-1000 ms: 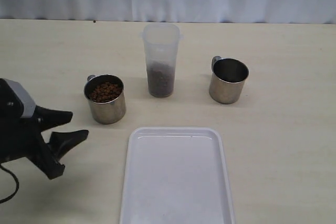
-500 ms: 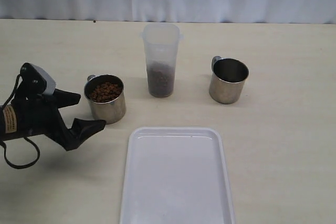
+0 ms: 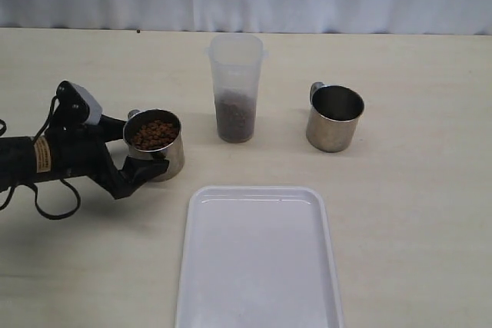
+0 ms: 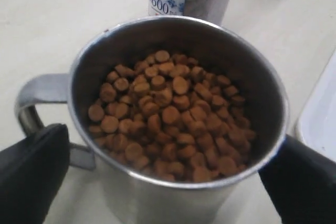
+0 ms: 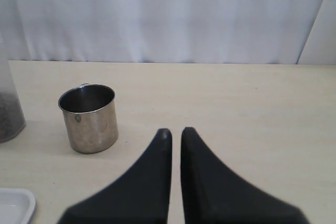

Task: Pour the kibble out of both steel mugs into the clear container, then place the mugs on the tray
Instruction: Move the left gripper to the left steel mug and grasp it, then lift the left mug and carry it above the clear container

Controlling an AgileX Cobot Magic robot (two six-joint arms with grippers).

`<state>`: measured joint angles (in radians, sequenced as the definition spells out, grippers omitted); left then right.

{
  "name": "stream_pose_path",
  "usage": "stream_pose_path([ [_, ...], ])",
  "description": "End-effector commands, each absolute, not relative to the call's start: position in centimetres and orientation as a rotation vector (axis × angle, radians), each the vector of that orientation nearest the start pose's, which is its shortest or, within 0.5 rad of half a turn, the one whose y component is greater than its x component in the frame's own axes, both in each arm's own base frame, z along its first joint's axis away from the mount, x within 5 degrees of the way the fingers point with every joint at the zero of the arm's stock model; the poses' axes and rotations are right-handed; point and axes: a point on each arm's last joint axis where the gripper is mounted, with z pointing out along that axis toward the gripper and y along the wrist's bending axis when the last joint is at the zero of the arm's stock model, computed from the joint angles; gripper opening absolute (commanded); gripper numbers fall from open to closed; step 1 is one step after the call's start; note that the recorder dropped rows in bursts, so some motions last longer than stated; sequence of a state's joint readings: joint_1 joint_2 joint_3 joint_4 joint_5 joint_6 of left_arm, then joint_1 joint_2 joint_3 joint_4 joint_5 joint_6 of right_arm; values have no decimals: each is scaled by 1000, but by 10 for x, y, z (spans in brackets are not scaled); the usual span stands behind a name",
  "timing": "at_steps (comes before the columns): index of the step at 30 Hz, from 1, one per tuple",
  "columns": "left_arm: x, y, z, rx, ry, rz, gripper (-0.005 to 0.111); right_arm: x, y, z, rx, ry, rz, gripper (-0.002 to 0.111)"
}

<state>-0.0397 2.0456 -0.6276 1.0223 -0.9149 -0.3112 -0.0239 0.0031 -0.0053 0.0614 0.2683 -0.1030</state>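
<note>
Tool on left (image 3: 141, 145) spread astride kibble-filled steel mug (image 3: 171, 153), right tool (image 5: 176, 132) pressed together, tray (image 3: 257, 190) rim near

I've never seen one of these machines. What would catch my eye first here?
Most striking is the black left hand, open, with a finger on either side of a steel mug loaded with brown kibble, on the left of the table. In the middle stands a tall clear container, partly filled with kibble. An empty steel mug sits to its right, and a white tray lies in front.
</note>
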Motion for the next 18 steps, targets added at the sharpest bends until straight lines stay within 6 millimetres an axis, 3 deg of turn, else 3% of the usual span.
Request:
stream_pose_path([
  [1, 302, -79, 70, 912, 1892, -640, 103, 55, 1, 189, -22, 1749, -22, 5],
  [18, 321, -83, 49, 878, 1858, -696, 102, 55, 1, 189, -22, 1749, -22, 5],
])
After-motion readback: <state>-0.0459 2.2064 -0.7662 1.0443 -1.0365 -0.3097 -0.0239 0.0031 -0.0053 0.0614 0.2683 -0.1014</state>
